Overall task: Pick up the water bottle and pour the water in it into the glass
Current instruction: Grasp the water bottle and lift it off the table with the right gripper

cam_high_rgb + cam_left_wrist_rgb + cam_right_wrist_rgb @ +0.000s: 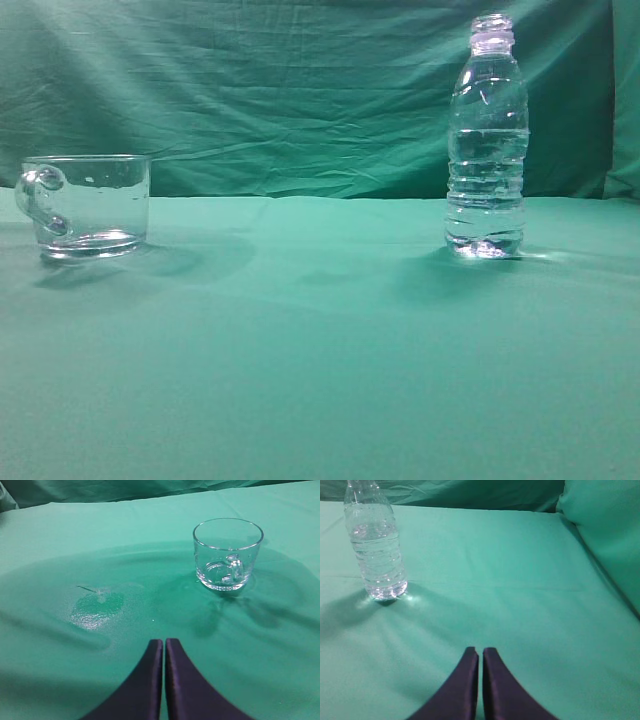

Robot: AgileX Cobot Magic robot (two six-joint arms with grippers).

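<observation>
Clear plastic, the uncapped water bottle [376,545], ahead-left of the closed, empty right gripper [480,652], could be toppled if approached unopened.

A plain green cloth [320,350] fills the lower frame and a darker, creased green backdrop [280,90] fills the upper frame. The glass [90,205] at left and the water bottle [487,140] at right are clear and colourless, with white glints. The left gripper [164,645] and right gripper [480,652] have dark purplish-black fingers.
</observation>
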